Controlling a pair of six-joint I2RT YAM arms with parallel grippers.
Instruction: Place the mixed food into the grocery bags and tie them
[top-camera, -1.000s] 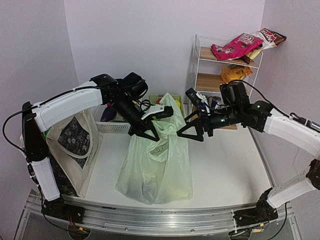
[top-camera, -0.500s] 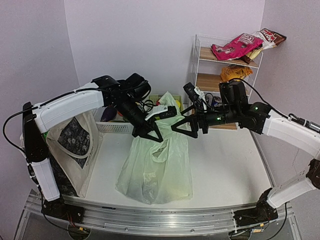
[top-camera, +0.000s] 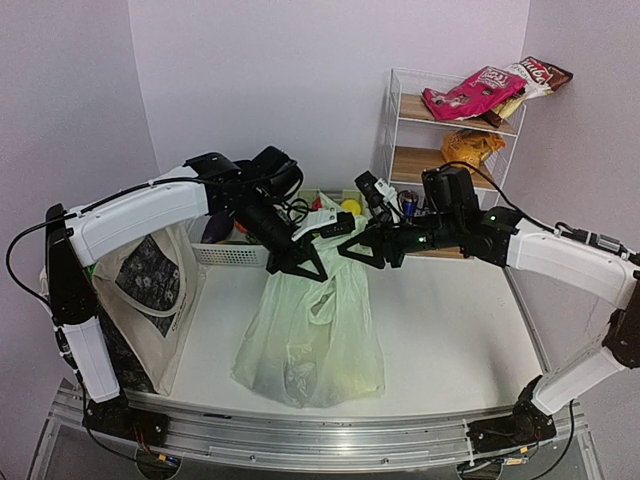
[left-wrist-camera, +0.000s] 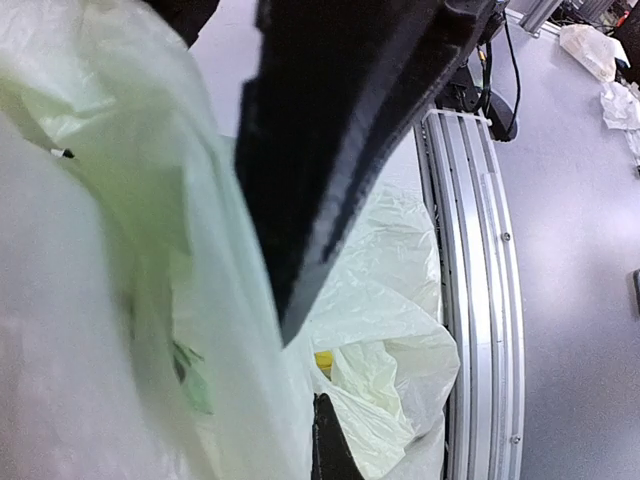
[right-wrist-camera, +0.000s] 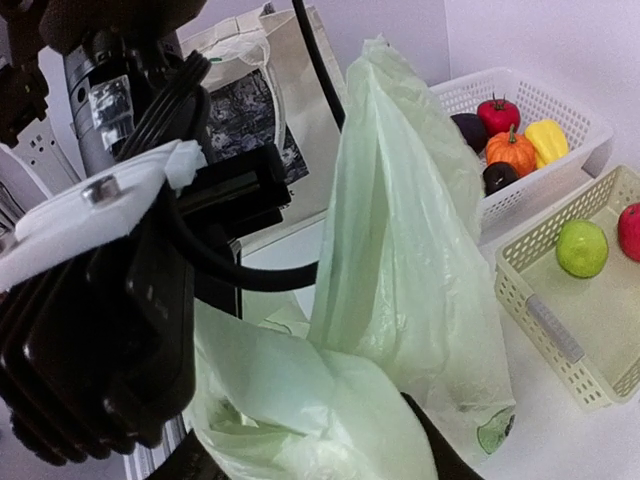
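Top external | left gripper (top-camera: 297, 265) clamped on plastic bag (top-camera: 310, 340) handle | right gripper (top-camera: 362, 252) straddling other handle, grip unclear | pinch fully before knotting

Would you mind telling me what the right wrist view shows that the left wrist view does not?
Only the right wrist view shows the canvas tote, a white basket of small produce, and a green apple in a second basket. The left wrist view shows more of the metal rail and the floor beyond it. Both show the pale-green plastic bag, its film close to the camera.
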